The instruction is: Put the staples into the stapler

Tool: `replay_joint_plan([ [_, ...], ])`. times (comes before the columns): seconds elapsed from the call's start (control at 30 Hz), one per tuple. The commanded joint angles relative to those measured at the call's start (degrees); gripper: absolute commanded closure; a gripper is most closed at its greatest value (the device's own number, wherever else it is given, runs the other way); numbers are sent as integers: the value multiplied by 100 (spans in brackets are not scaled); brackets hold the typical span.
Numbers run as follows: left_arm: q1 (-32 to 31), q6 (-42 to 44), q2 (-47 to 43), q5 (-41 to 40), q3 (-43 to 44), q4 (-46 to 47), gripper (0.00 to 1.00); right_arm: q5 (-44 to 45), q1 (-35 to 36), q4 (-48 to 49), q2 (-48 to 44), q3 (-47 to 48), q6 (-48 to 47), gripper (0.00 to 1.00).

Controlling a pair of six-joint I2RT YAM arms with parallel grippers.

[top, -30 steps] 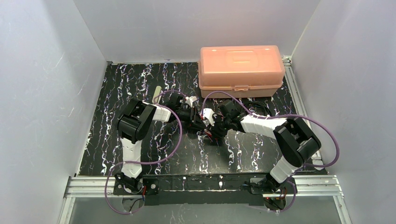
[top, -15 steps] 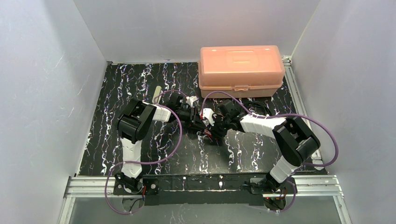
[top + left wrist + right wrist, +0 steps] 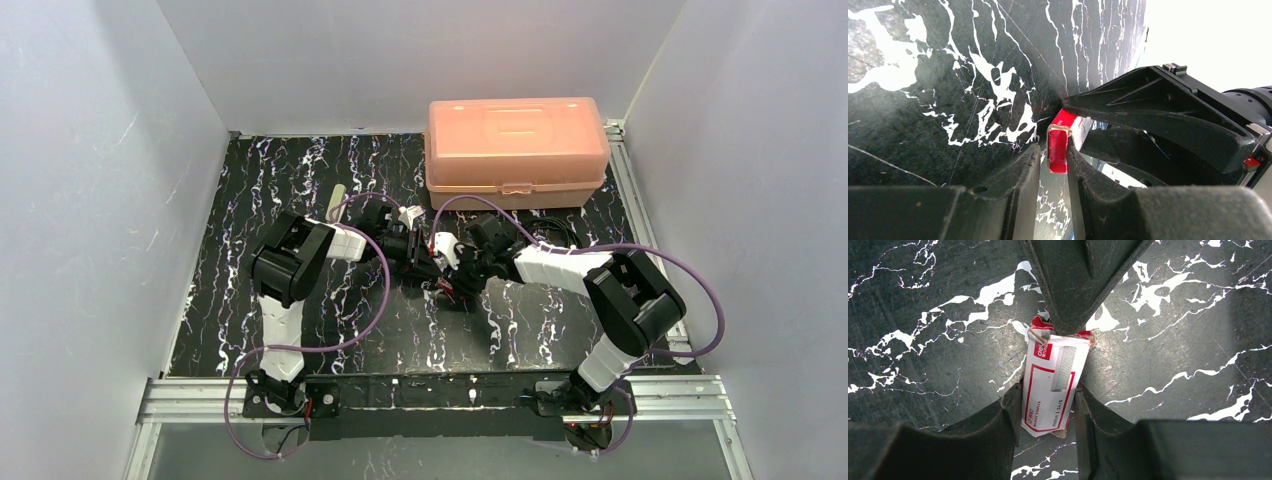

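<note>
Red-white staple box (image 3: 1055,371) was above table (image 3: 300,180), near orange case (image 3: 517,150); right hand (image 3: 1047,400) clamped its sides, left hand (image 3: 1053,155) clamped its red end.

Table (image 3: 300,180) viewed from above. A lidded case (image 3: 515,150) stands on the far right corner, against the back wall (image 3: 400,60). A flat stick (image 3: 335,200) lies on the far left part, behind the left arm (image 3: 290,260). Left gripper (image 3: 1054,150) and right gripper (image 3: 1048,395) meet near the table's middle, before the case, with the staple box (image 3: 1050,385) between them: one end sits between the left fingers, the opposite end between the right fingers, both pairs touching its sides
</note>
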Motion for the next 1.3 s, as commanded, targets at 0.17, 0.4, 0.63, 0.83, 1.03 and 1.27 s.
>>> replay_joint_plan([
  [0.17, -59, 72, 92, 170, -30, 22, 77, -66, 24, 23, 90, 128, -32, 85],
  [0.4, -80, 76, 129, 259, 0, -23, 76, -59, 30, 33, 98, 132, -21, 85],
  [0.63, -194, 79, 172, 301, 57, -31, 76, -18, 24, 41, 144, 176, 23, 85],
  [0.83, -224, 213, 157, 206, 81, -127, 83, -44, 26, -19, 147, 185, -4, 85],
  [1.03, -217, 565, 58, 34, 135, -467, 90, -109, 26, -320, 140, 220, -279, 85],
  [1.27, -217, 937, 17, -198, 248, -816, 95, -143, 15, -649, 178, 313, -424, 84],
])
